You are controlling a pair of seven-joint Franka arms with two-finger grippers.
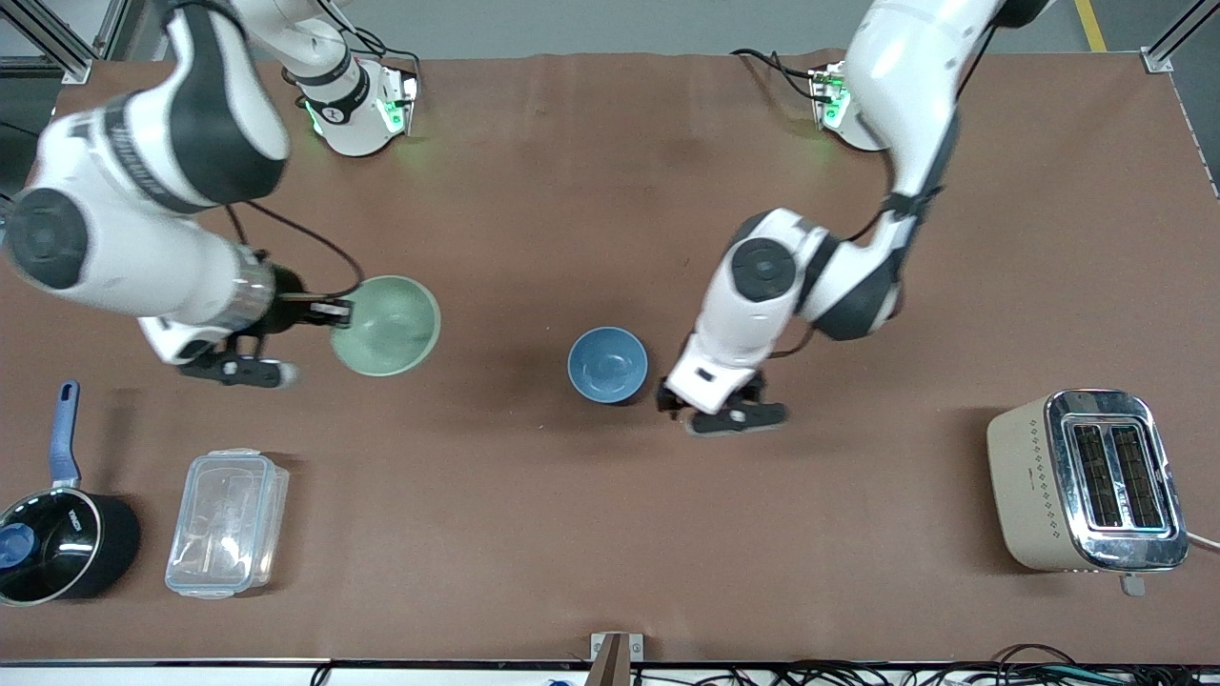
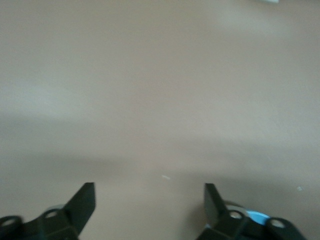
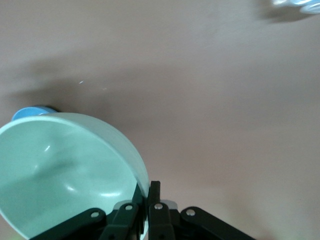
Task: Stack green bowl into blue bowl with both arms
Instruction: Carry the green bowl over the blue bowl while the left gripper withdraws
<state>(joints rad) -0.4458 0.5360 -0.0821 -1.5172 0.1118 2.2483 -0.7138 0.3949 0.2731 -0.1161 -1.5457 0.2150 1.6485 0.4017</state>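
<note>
Green bowl (image 1: 386,325) — smooth with soft highlights inside; blue bowl (image 1: 608,364) looks matt. Table (image 1: 572,534) wears a dull brown covering. Toaster (image 1: 1087,479): mirror-bright metal top — matt beige sides. Clear plastic container (image 1: 227,522); glossy black saucepan (image 1: 59,545).

A robotics lab, not a kitchen: two white arms (image 1: 143,210) are bolted to a brown-covered table (image 1: 610,534) framed by aluminium struts (image 1: 57,43), with cables (image 1: 953,672) along its near edge. A toaster (image 1: 1087,481), saucepan (image 1: 57,543) and plastic box (image 1: 227,522) sit as props.
</note>
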